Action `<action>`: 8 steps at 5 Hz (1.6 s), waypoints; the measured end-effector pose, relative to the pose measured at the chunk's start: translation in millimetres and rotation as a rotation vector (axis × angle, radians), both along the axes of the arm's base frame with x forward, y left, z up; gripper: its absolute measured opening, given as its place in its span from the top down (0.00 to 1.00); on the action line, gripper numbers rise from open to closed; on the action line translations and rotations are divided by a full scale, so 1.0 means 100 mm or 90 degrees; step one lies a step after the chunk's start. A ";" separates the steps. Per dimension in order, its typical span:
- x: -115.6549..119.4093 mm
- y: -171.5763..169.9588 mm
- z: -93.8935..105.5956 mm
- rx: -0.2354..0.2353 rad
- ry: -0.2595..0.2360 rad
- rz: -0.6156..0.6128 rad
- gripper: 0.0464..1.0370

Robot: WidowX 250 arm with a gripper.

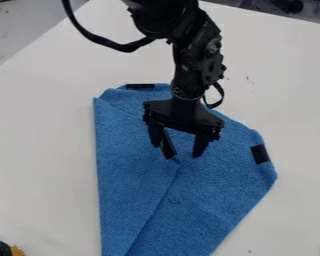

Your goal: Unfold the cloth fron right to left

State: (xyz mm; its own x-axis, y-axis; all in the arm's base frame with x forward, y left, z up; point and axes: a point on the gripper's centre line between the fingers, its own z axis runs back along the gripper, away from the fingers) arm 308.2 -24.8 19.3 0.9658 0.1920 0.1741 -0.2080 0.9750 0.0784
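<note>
Hanging over the blue cloth (229,200), the gripper (183,156) is seen with its jaws moderately wide. The cloth is laid from the centre to six o'clock, its eleven and three o'clock edges marked by black patches (260,154). White table (42,135) is left open toward nine and three.

The cloth (126,165) was plain blue with black patches (260,154), the table (42,130) white with a few dark specks, and the arm (197,57), cable (112,45) and gripper (183,156) black.
</note>
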 end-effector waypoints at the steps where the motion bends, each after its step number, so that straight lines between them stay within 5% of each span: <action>1: 0.01 0.04 -0.06 -0.013 0.004 -0.001 0.30; 3: 0.05 0.10 -0.11 -0.031 0.026 -0.010 0.82; 4: 0.05 0.11 -0.10 -0.026 0.028 -0.013 0.95; 5: 0.02 0.09 -0.07 -0.010 0.030 -0.005 0.98; 7: -0.27 0.22 0.37 0.014 -0.050 0.080 0.99; 8: -0.52 0.52 0.38 0.017 -0.061 0.135 0.99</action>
